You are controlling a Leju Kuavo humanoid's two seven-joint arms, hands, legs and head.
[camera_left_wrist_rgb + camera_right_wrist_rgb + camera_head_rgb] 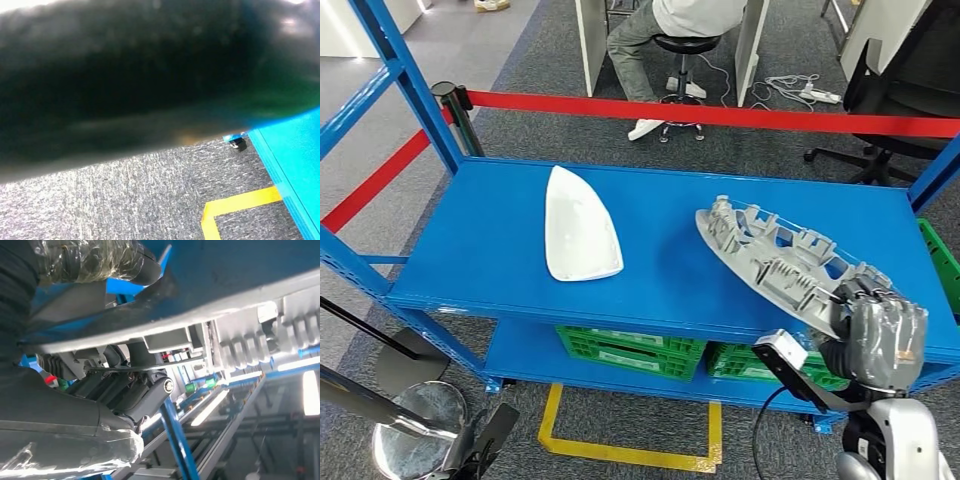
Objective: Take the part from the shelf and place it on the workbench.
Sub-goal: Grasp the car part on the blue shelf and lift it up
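- right hand (882,335), wrapped in clear film, is closed on the near end of the long grey ribbed plastic part (780,262), at the front edge of the blue metal shelf (478,240).
- from the wrist camera, my thumb (94,260) lies on one face of the part (241,325) and my darker fingers (124,390) curl under the other, so i judge the part clamped between them.
- the part lies slanted across the shelf's right side: its far end points toward the shelf's middle, its near end is over the front edge in my grip. whether that far end rests on the deck or is just clear of it, i cannot tell.
- a white, smooth, roughly triangular plastic shell (579,228) lies flat on the shelf, well apart from the grey part, toward the shelf's left half.
- green plastic crates (629,350) sit on the lower level, under the shelf's deck.
- behind the shelf a red barrier tape (712,115) runs across, and a person sits on a stool beyond it.
- left hand: its wrist view is mostly a dark blur over grey carpet and a yellow floor line, so i cannot tell how its fingers lie.
- step in hand, as i judge it: the grasp is made and the lift off the shelf is due.
- next move calls for raising the part level, drawing it clear of the shelf's front edge and right upright, then turning to the workbench, which i do not see from here.
- risk: held at one end, the long part may sag or twist in my grip.
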